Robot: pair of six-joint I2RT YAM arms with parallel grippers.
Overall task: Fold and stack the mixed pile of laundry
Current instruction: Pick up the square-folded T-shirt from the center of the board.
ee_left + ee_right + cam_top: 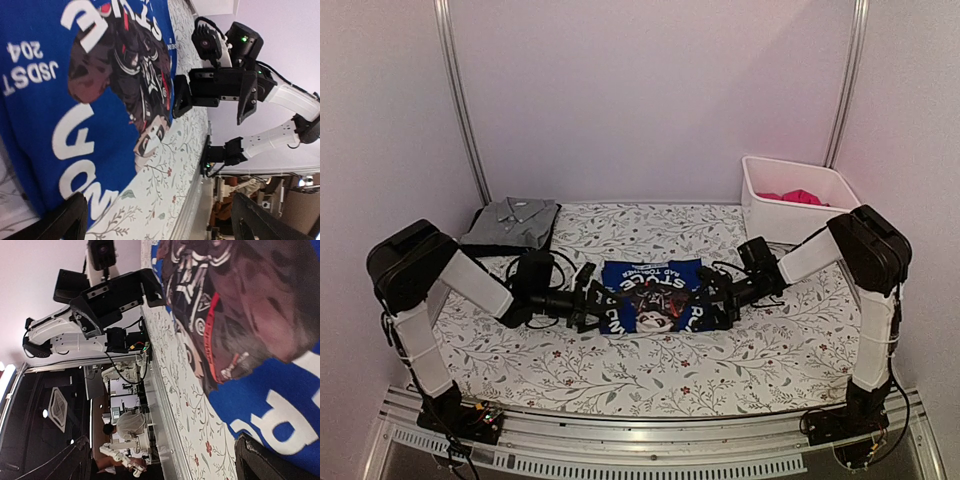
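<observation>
Lying folded at the centre of the worktop (770, 350), print side up, is the blue shirt (652, 295). The left gripper (592, 300) sits low at the shirt's 9 o'clock edge with its jaws spread wide and nothing between them. The right gripper (718, 298) sits opposite at the 3 o'clock edge, also wide and holding nothing. Whether either one touches the cloth is unclear. The grey shirt (510, 222) lies folded at 10 o'clock. The pink garment (795, 197) rests inside the bin (775, 222) at 2 o'clock.
</observation>
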